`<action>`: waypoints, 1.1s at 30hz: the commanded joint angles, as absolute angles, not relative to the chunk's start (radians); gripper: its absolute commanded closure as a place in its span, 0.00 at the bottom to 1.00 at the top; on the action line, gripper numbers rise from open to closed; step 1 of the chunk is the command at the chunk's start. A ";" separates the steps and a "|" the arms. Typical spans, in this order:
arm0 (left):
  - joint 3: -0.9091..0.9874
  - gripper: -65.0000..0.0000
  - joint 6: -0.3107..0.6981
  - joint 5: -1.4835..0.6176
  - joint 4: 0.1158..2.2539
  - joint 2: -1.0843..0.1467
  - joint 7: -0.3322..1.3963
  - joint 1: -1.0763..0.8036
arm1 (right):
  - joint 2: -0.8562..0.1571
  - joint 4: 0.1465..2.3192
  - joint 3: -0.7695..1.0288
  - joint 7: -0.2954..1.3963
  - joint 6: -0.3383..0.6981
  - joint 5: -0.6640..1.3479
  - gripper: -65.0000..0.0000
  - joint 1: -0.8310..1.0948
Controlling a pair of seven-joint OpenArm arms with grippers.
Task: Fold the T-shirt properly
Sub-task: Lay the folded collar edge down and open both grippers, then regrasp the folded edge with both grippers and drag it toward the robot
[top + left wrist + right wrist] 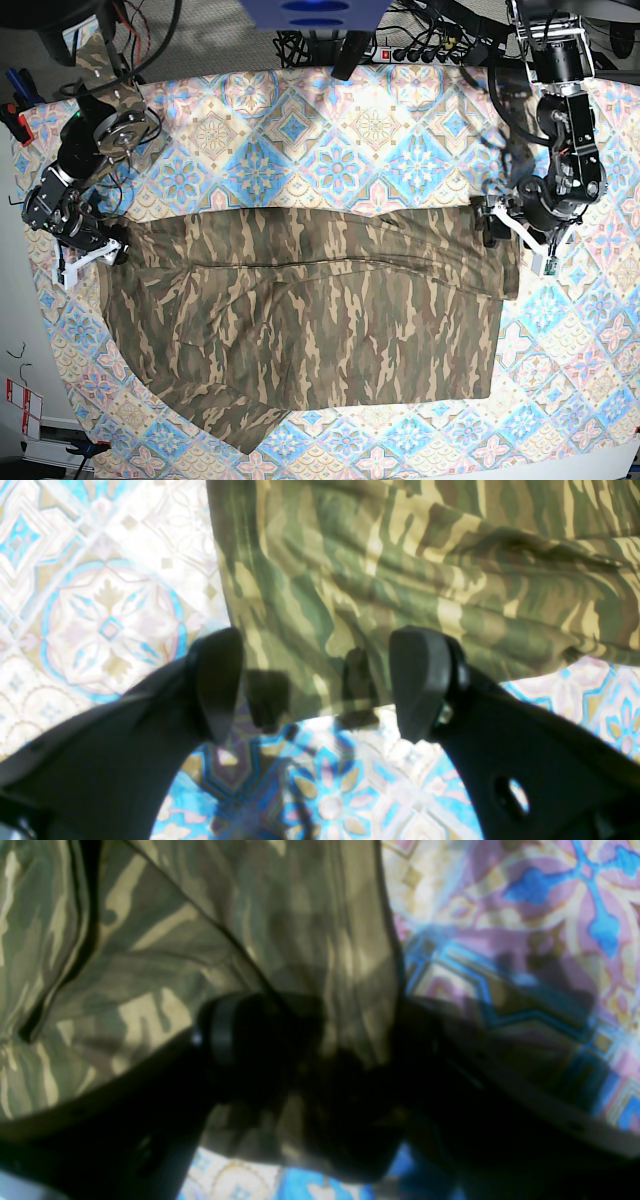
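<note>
- Soft camouflage-print T-shirt [300, 320] of olive, brown and tan streaks: spread on the glossy blue-pink-cream patterned tablecloth [330, 130], partly folded, rumpled, stretched between both pincers.
- Left gripper [317, 682]: jaws wide apart, nothing held, shirt corner just ahead between the black fingers.
- Right gripper [320, 1050]: jaws spread, fabric draped between; grip unclear.
- Best pinched at both corners evenly, lifted together, hem kept taut.

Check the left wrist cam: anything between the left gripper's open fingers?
Yes: a corner of the T-shirt lies between the left gripper's fingers, over the tablecloth, in the left wrist view.
</note>
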State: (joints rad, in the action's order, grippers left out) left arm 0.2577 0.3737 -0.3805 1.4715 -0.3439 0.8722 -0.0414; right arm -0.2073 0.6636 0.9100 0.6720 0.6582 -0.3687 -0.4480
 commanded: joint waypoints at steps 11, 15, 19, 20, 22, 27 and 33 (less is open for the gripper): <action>0.312 0.30 0.377 -0.400 1.360 -0.383 0.858 0.054 | -0.150 0.684 0.905 0.857 0.698 -0.430 0.40 -0.387; 0.361 0.30 0.377 -0.390 1.287 -0.386 0.872 0.067 | -0.150 0.720 0.903 0.858 0.698 -0.430 0.40 -0.364; 0.384 0.30 0.377 -0.390 1.188 -0.386 0.860 0.085 | -0.150 0.720 0.892 0.858 0.698 -0.432 0.40 -0.364; 0.383 0.30 0.377 -0.390 1.165 -0.386 0.852 0.093 | -0.150 0.720 0.872 0.858 0.698 -0.432 0.40 -0.364; 0.381 0.30 0.394 -0.390 1.127 -0.386 0.849 0.110 | -0.150 0.722 0.825 0.860 0.698 -0.432 0.40 -0.364; 0.371 0.30 0.499 -0.389 0.998 -0.384 0.851 0.200 | -0.122 0.722 0.783 0.860 0.698 -0.430 0.40 -0.364; 0.216 0.31 0.588 -0.400 0.872 -0.380 0.855 0.274 | -0.113 0.722 0.780 0.866 0.698 -0.430 0.40 -0.364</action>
State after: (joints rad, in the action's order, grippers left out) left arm 0.2176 0.5735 -0.3908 0.8692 -0.3801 0.8341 0.2676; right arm -0.1646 0.7662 0.7853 0.7059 0.6506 -0.3962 -0.3985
